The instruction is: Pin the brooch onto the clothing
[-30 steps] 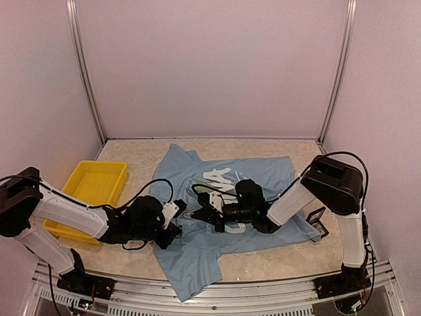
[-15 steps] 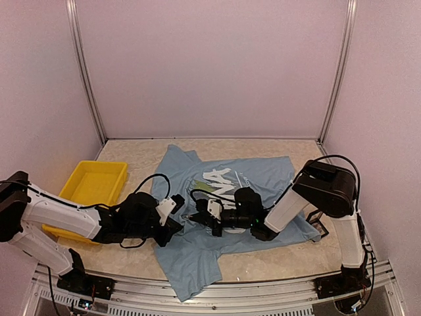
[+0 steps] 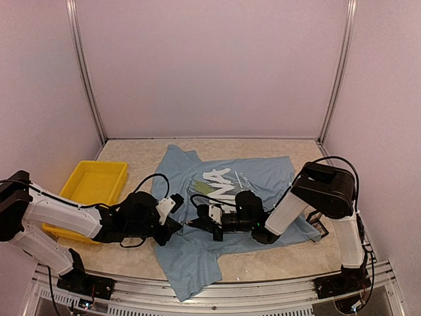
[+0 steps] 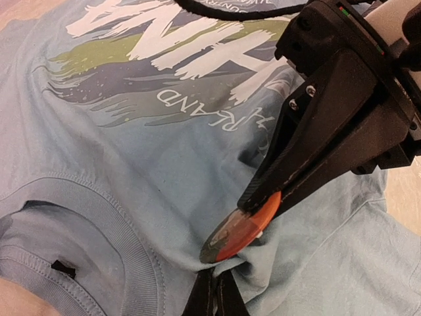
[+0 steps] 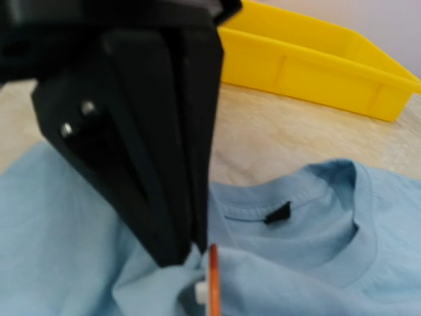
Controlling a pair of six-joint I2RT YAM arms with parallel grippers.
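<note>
- My right jaws are clamped on the orange brooch, holding it edge-down against the T-shirt just below the collar.
- My left jaws pinch a fold of T-shirt beneath it (probably to keep the cloth taut for the pin).
- The T-shirt lies spread on the bench.

One T-shirt, one orange brooch, one yellow tray, two tools: left tool and right tool

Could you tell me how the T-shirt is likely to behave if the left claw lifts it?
Probably floppy: the T-shirt bunches into a fold at the left claw. Likely thin and light, as it lies wrinkled; it should drape.
</note>
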